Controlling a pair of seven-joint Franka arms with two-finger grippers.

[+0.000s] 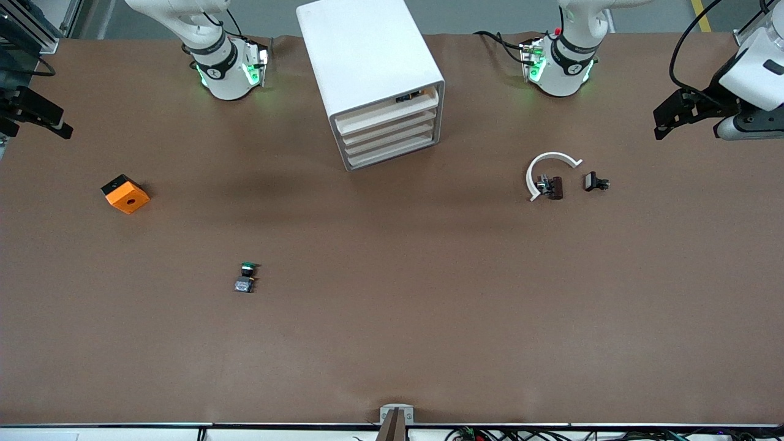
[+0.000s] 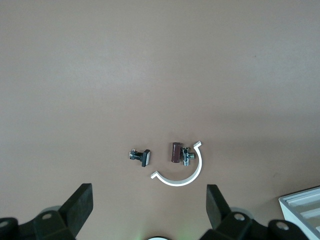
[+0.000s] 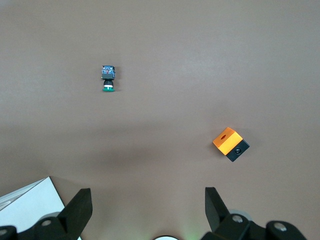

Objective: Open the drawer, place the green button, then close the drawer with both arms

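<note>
Nearest the camera, the button [image 1: 246,277] lies on the table [image 1: 429,318], long axis toward the robots, green cap farther.

Right gripper [image 3: 145,205], fingers spread and empty, hangs over its table end; the button lies nearer this arm.

Left gripper [image 2: 150,205], likewise spread, waits over its end.

All four drawers of the cabinet [image 1: 367,61] appear shut, including the top drawer [image 1: 387,114]; contents hidden.

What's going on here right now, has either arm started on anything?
Nothing is being handled yet. The left gripper and right gripper are both open and empty, up at their own ends of the table. The cabinet stands between the bases with all its drawers shut, including the top drawer. The button lies alone on the table, nearer the front camera than the cabinet, toward the right arm's end.
</note>
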